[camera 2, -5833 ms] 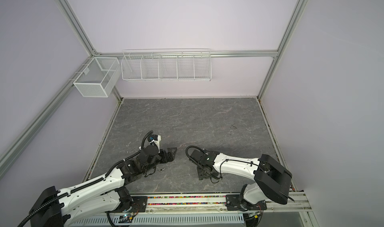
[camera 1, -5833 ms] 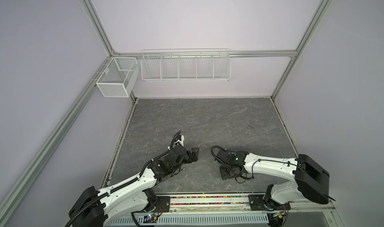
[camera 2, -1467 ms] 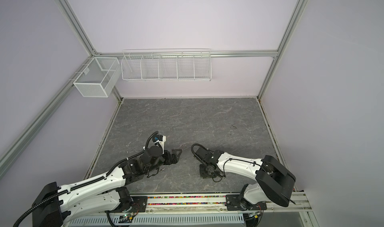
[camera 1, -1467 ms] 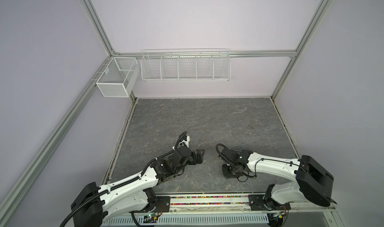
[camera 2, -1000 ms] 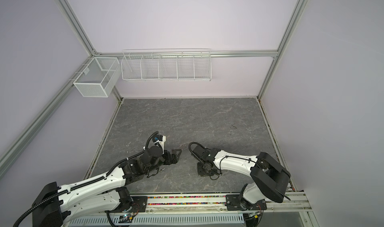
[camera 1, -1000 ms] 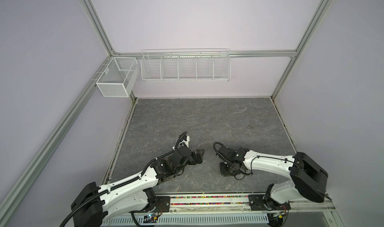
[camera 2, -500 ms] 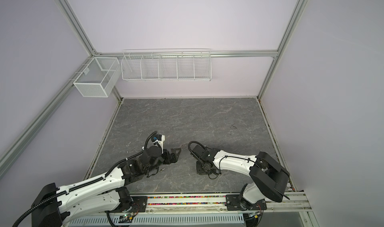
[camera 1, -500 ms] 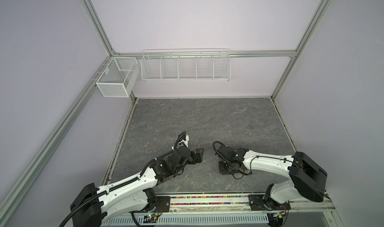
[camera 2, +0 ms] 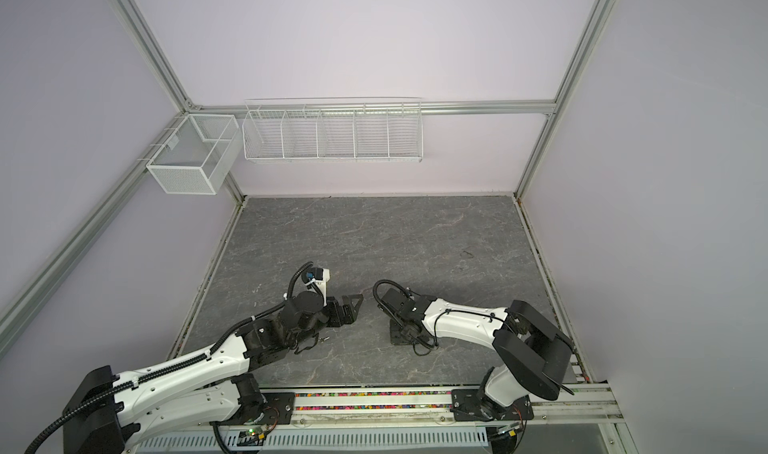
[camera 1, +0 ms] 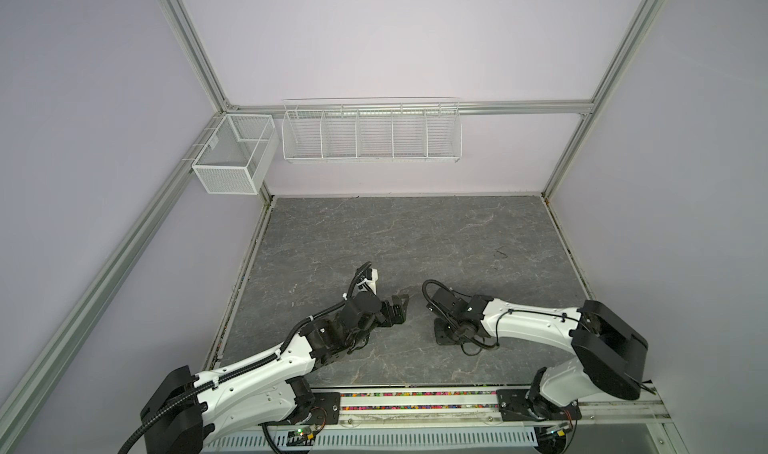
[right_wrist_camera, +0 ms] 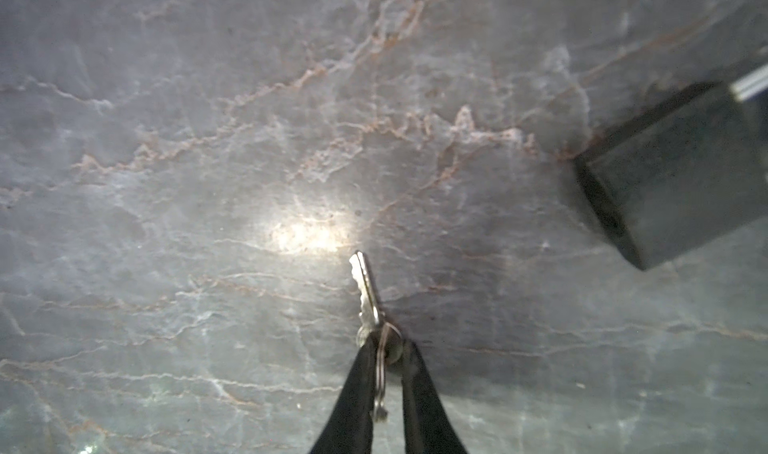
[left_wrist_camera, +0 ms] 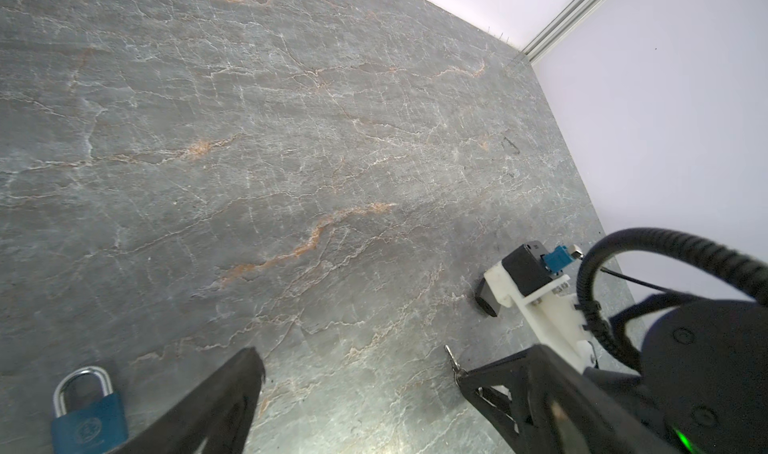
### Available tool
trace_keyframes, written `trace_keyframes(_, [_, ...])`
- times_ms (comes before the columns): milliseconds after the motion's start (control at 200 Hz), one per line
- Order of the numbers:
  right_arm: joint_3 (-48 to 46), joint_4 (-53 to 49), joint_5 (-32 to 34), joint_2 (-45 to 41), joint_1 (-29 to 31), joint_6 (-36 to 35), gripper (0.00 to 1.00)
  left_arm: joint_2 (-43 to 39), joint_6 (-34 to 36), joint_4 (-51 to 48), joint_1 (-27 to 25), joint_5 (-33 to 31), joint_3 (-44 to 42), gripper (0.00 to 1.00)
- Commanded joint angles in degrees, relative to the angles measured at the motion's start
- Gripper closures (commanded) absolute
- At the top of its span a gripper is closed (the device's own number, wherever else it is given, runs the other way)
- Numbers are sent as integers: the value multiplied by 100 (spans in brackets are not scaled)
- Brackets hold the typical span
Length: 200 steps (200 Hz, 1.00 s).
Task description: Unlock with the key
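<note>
A small silver key (right_wrist_camera: pixel 366 290) on a ring lies low over the grey slate table (camera 1: pixel 415 240). My right gripper (right_wrist_camera: pixel 386 350) points down at it, shut on the key's head, and the blade sticks out past the black fingertips. Both top views show that gripper (camera 1: pixel 442 334) (camera 2: pixel 399 332) at the front middle, hiding the key. A blue padlock (left_wrist_camera: pixel 89 414) with a closed silver shackle lies flat on the table beside my left gripper (left_wrist_camera: pixel 357 368). The left gripper is wide open and holds nothing. The key (left_wrist_camera: pixel 452 357) shows just beyond one of its fingers (left_wrist_camera: pixel 519 389).
The two grippers (camera 1: pixel 397 308) nearly face each other at the table's front. A dark block (right_wrist_camera: pixel 673 173) sits on the slate near the key; I cannot tell what it is. White wire baskets (camera 1: pixel 370 132) (camera 1: pixel 232 157) hang on the back frame.
Over the last second the right gripper has crept slightly to the left. The left arm has stayed put since its earlier move to the right.
</note>
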Motion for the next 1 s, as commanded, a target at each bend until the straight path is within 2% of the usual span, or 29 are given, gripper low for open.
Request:
trace_keyframes(0, [-28,-83,187,65,22,53,84,4,-118,112,-10,-75,-4,1])
trace_keyframes(265, [-41,-27,276,-117,18,-359,87,-77,-616,304,-12,-101,-33,1])
trace_keyframes(340, [-58,67,287,-207,13,-561,92,-129,-858,267,-9,-144,-46,1])
trace_keyframes(675, [-116,418,645,-613,-15,-1170,93,-381,-1704,12,-9,-232,165,1])
trace_keyframes(750, [-32,544,644,-789,-34,-1343,93,-382,-1707,270,-10,-128,211,0])
trace_keyframes(835, [102,619,773,-1035,-45,-1526,93,-371,-2023,564,-9,-59,242,0])
trace_keyframes(995, [242,1028,927,-1494,-48,-1836,93,-118,-2165,1307,-9,63,324,5])
